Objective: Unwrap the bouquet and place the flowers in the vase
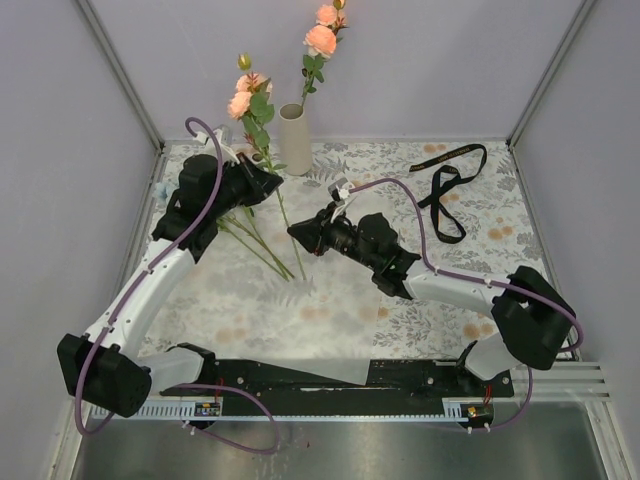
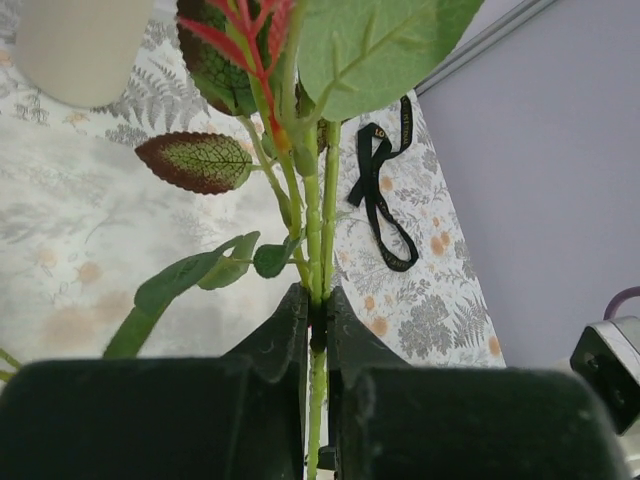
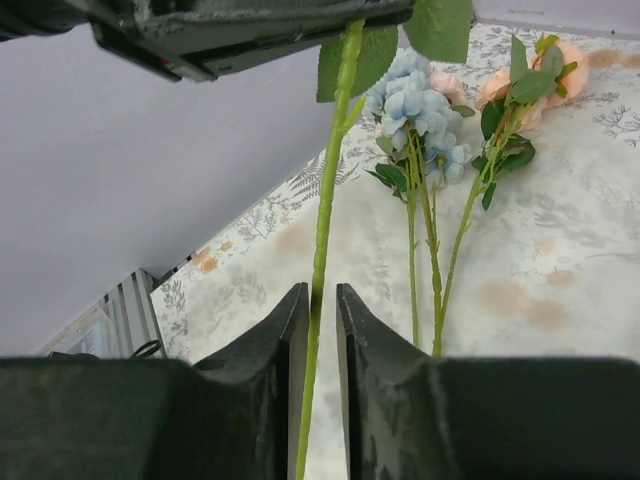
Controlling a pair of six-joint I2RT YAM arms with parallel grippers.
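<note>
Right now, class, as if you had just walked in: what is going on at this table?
The left pincer is shut on the green stem of a peach-pink artificial rose spray near the beige cylindrical vase. The right pincer sits lower on that stem, jaws slightly apart. One peach rose stands in the vase; a pale-blue flower cluster and more peach roses lie on the patterned table. The black ribbon lies loose to one side.

Both arms are rocking the same look here: the left arm (image 1: 150,290) and right arm (image 1: 450,285) are wearing white shells between chunky black joint blocks. A purple cable (image 1: 213,175) is looping along each. The left gripper (image 2: 318,330) and right gripper (image 3: 322,300) are showing matte black wedge fingers.
</note>
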